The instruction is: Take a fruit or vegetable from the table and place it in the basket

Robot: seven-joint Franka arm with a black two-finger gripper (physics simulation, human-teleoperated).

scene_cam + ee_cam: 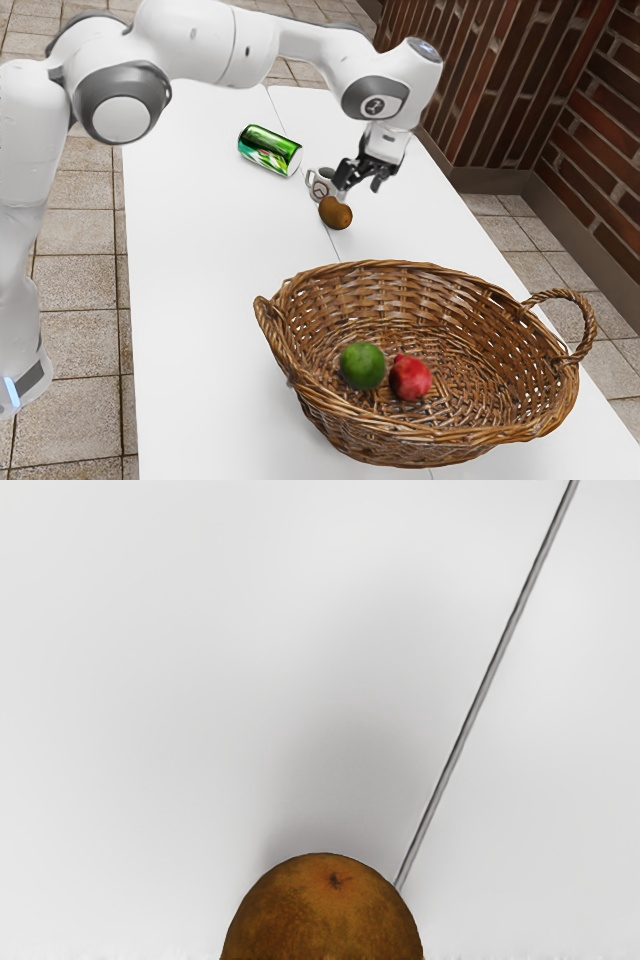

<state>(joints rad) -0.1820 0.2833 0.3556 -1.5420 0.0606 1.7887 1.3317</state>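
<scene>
Nearest the exterior camera stands the basket (440,452), a green fruit (362,365) and a red fruit (410,378) lying inside; its high woven rim could catch a load carried too low, and a drop from too high could send the newcomer bouncing off those two. Beyond it, the brown fruit (336,213) appears to rest on the tabletop (200,300), between the basket and the mug, and it has yet to be put in. The gripper (359,184) hangs close over it, its fingers apart and grasping nothing. The likeliest trouble is here: the fruit seems to sit toward one finger rather than squarely between the two, so coming straight down might press a tip onto its rounded skin and roll it away, and closing off-center might pinch only the curve and let it squirt out. Just behind, the mug (320,190) leaves little room; a finger spread on that side could knock it. The green can (270,150) lies farther off on its side, and might roll only if something bumps it.
</scene>
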